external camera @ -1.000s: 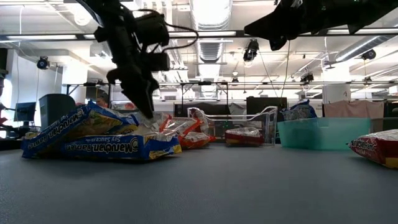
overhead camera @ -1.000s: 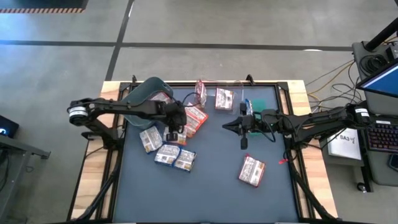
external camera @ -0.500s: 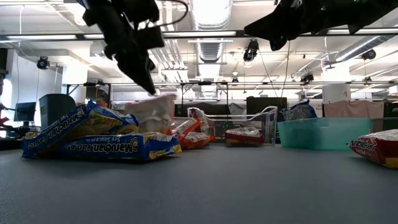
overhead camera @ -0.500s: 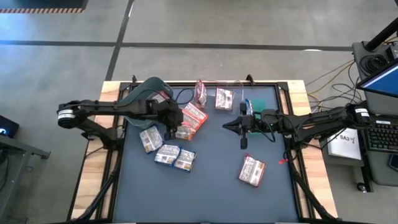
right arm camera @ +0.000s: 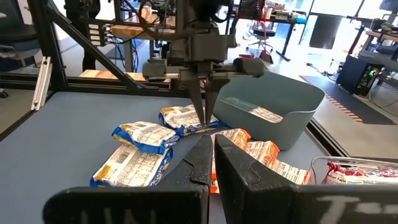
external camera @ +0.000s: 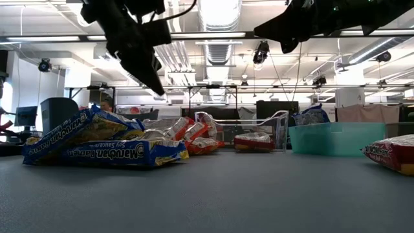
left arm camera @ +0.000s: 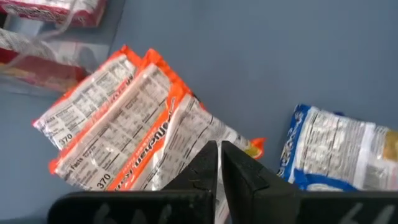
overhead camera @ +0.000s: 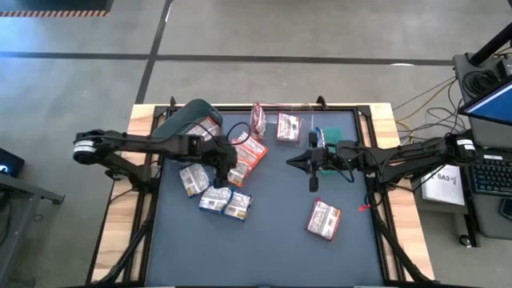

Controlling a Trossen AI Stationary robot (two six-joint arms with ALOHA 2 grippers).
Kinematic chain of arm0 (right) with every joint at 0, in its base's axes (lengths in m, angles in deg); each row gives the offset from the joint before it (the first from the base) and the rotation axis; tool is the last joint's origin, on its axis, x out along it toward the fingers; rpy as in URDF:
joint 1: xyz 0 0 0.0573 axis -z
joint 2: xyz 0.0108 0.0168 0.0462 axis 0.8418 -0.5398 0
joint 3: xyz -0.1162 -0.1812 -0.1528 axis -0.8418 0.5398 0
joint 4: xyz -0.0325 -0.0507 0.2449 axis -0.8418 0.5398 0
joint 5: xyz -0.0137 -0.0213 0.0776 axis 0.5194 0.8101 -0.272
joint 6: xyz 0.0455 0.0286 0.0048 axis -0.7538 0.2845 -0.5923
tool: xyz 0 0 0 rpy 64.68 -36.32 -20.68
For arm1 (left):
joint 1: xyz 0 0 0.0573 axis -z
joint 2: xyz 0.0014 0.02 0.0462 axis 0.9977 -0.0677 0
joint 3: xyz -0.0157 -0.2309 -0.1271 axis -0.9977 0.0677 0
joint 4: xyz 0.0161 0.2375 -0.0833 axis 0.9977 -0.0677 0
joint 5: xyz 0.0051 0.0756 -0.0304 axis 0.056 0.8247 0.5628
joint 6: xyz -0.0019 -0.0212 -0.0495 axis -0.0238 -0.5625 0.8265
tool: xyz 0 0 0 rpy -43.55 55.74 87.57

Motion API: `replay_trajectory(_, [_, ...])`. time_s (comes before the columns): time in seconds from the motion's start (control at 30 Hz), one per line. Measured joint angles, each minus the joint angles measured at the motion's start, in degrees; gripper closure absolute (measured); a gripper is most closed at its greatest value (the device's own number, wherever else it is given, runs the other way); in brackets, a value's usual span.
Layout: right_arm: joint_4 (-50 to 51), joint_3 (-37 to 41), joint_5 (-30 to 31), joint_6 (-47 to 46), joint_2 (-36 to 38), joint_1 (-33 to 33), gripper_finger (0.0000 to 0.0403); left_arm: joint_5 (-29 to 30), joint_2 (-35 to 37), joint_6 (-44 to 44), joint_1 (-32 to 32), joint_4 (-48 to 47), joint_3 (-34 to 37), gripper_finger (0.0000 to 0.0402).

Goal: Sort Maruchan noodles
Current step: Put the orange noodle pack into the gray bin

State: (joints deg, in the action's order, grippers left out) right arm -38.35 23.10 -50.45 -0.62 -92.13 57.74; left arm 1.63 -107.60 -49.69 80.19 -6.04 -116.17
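Orange-red noodle packets (left arm camera: 118,134) lie directly beneath the left end effector (left arm camera: 217,152), closed and empty, nearer than the right.

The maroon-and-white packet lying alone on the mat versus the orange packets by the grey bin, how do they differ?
The maroon-and-white plastic ramen packet lies flat and alone on the dark mat; the orange plastic ramen packets overlap each other, tilted, beside the grey bin. The first has nothing above it; the second lie under the left end effector. Both are flat rectangular wrappers.
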Motion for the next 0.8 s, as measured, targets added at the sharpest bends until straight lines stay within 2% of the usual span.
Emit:
replay_trajectory(0.13, [0.00,0.00,0.00,-0.02,0.00,-0.02,0.0394,0.01,-0.35,-2.15,-1.30,0.13,0.04,0.0357])
replay_trajectory(0.5, [0.00,0.00,-0.01,-0.07,0.00,-0.02,0.0394,0.01,-6.73,-11.95,-5.89,2.86,0.13,0.0198])
replay_trajectory(0.63, [0.27,0.02,-0.02,-0.61,0.00,-0.02,0.0394,0.01,-9.26,-14.88,-7.32,3.59,0.11,0.0168])
replay_trajectory(0.8, [1.29,0.02,-0.02,-0.46,-0.02,0.01,0.0394,-0.74,-11.14,-15.94,-8.01,3.73,0.05,0.0162])
